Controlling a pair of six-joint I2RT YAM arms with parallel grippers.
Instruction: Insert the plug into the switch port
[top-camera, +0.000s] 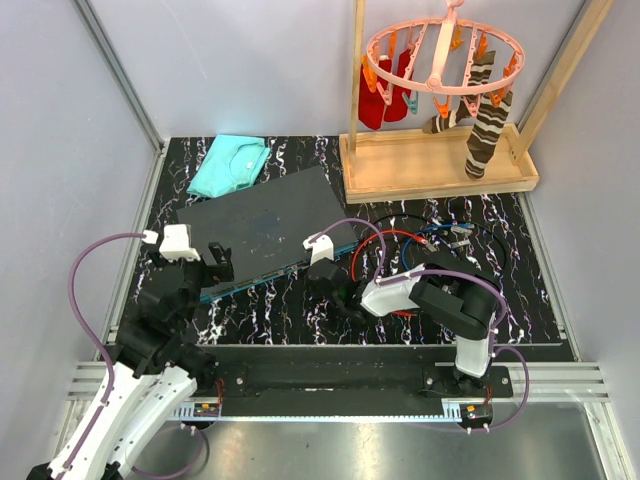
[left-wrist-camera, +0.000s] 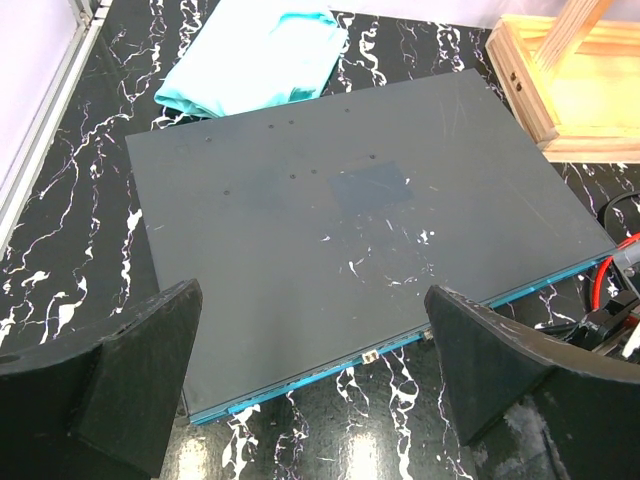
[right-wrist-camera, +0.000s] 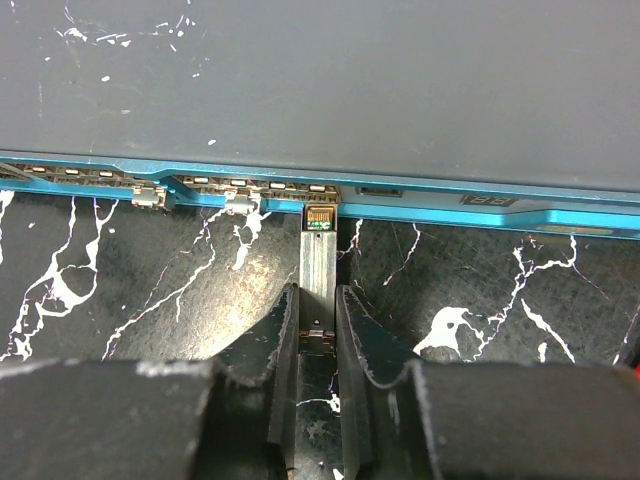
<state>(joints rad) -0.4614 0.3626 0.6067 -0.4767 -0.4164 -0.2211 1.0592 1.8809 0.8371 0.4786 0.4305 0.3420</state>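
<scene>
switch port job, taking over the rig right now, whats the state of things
Left gripper: open, empty, above the near edge of the switch.
Right gripper: shut on the plug, aiming it at the teal port edge.
Switch: flat on the table, ports facing the arms.
Done: plug gripped and lined up, tip at a port mouth.
Left: push it home, then release. Whether it has entered, I cannot tell.

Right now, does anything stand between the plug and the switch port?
Nothing visible does. The right gripper holds the plug pointed straight at the switch, with its tip at the teal port edge. Two small tabs sit just left of it, out of its line.
</scene>
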